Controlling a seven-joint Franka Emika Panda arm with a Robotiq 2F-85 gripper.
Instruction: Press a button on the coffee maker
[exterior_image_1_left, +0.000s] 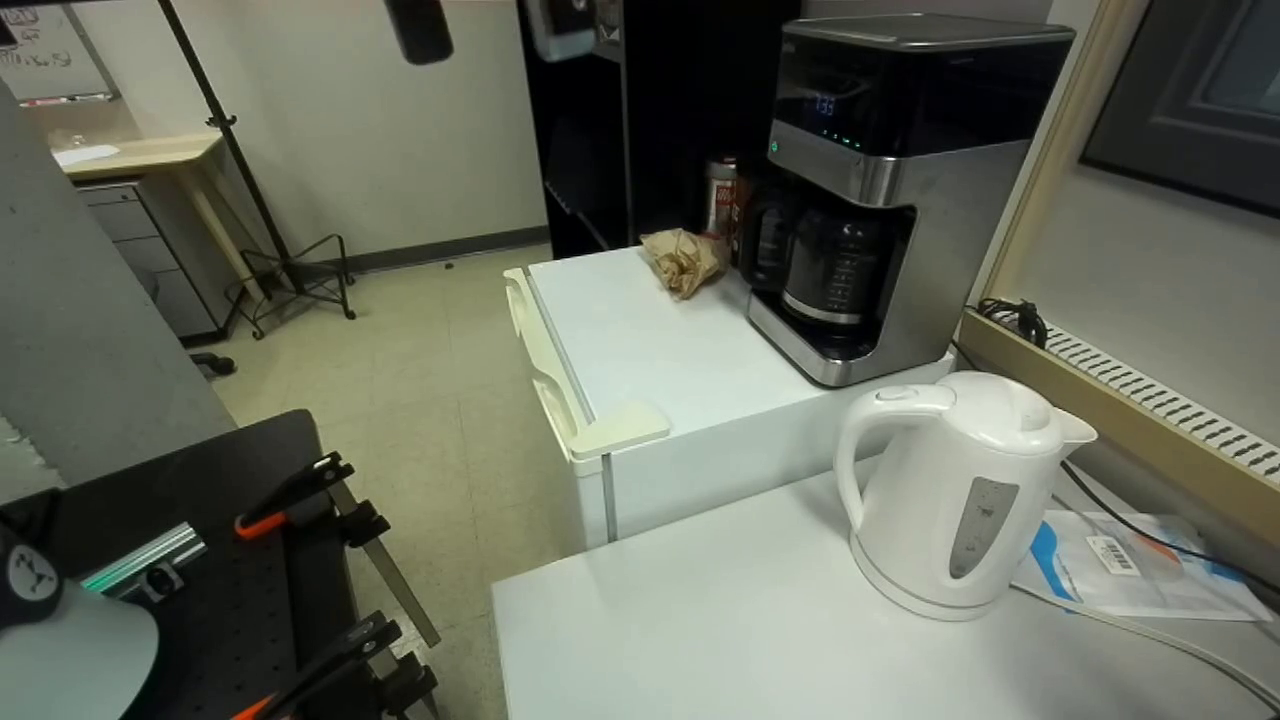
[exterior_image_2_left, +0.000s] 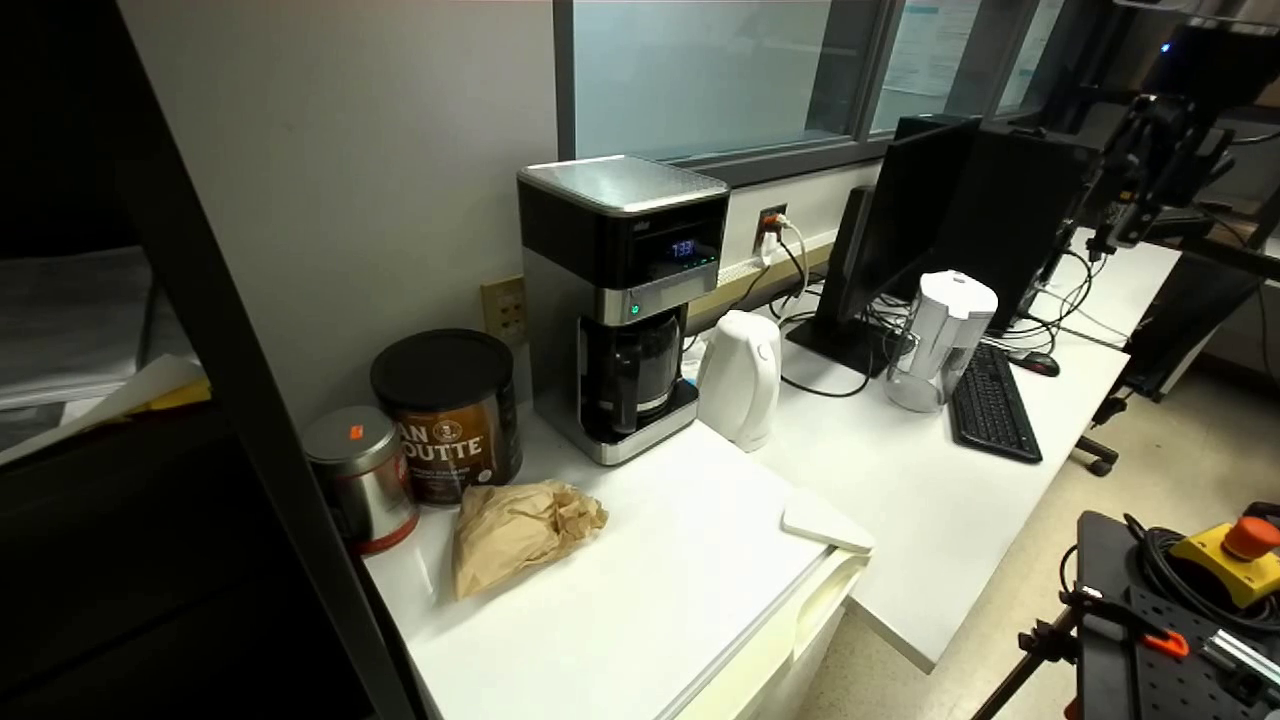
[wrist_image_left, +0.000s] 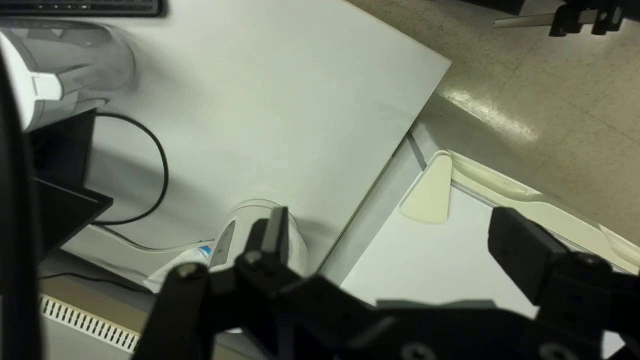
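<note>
The coffee maker (exterior_image_1_left: 960, 235) is a tall black and silver machine on top of the white fridge (exterior_image_1_left: 660, 320). It also shows in an exterior view (exterior_image_2_left: 565, 330), with its display lit. A green-lit button (exterior_image_1_left: 773, 147) is on its silver front strip, also seen in an exterior view (exterior_image_2_left: 635, 309). Small green lights sit under the clock. The dark carafe (exterior_image_1_left: 835, 265) is inside. My gripper (exterior_image_2_left: 1168, 200) hangs in the air at the far right, well apart from the machine. In the wrist view the gripper (wrist_image_left: 390, 215) is open with nothing between its fingers; the coffee maker is mostly hidden behind the gripper there.
A white kettle (exterior_image_1_left: 935, 500) stands on the desk near the machine. A paper bag (exterior_image_2_left: 520, 530) and a coffee can (exterior_image_2_left: 450, 420) are on the fridge. A water pitcher (exterior_image_2_left: 940, 340), monitor (exterior_image_2_left: 905, 220) and keyboard (exterior_image_2_left: 990, 405) stand between gripper and kettle.
</note>
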